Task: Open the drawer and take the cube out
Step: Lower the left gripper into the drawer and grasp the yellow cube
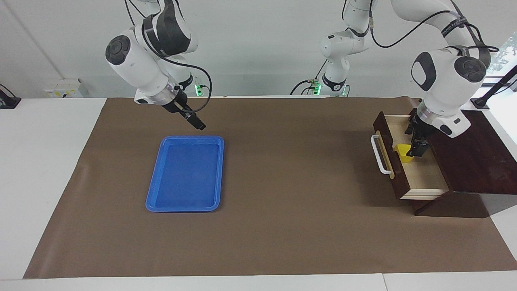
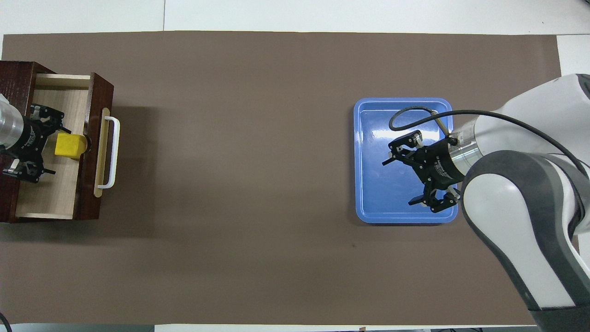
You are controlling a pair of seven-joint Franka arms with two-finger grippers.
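Here the left hand (image 1: 415, 152), spread, seemingly hangs beside the cube (image 1: 404, 153) in the drawer (image 1: 424, 178); right hand (image 2: 405, 177) spread over the tray (image 2: 368, 203).

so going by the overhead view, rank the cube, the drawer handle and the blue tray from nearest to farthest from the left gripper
1. The cube, in the open drawer, right by the left gripper.
2. The handle, on the drawer front.
3. The blue tray, toward the right arm's end of the table, under the right gripper.
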